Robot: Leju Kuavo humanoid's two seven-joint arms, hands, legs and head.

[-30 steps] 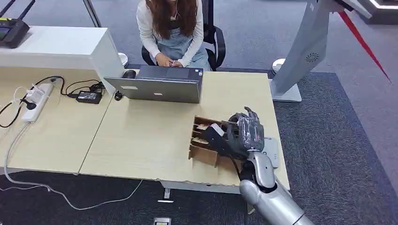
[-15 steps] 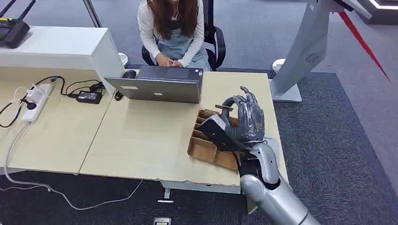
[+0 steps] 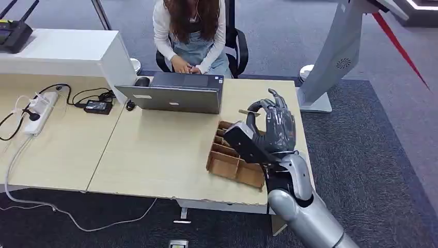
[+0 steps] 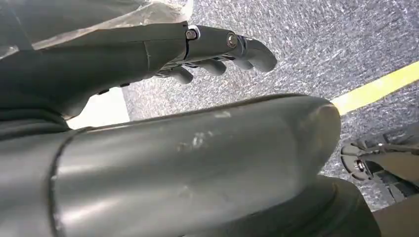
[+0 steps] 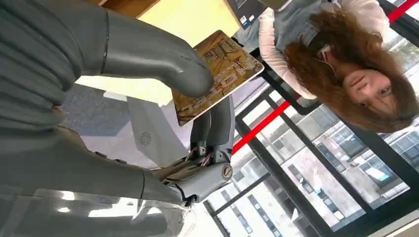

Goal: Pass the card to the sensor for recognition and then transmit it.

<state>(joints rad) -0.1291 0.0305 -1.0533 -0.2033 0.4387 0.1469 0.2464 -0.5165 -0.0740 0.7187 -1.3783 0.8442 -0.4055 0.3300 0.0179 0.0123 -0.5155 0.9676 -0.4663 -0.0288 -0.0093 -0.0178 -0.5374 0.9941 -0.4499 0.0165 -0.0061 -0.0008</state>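
Since a second earlier, my right hand [image 3: 271,129] had risen from the cardboard organizer [image 3: 235,157], carrying the card [image 5: 217,74] with it.

Going by size: the counter spread ahead of me with a laptop [image 3: 173,98] at its far side and a person [image 3: 193,31] seated behind it. The compartmented organizer sat near the counter's right end, just below my raised hand. My right hand pinched the card between thumb [image 5: 163,64] and fingers [image 5: 217,128], holding it clear above the organizer; in the head view it showed as a thin edge-on sliver at the fingertips. My left hand [image 4: 212,52] hung over the carpet, fingers loosely curled and holding nothing.

I judged the pick-up done: the card was out of its slot and firmly held. Left to do were presenting it to the sensor, which I could not identify with certainty, and then handing it on.
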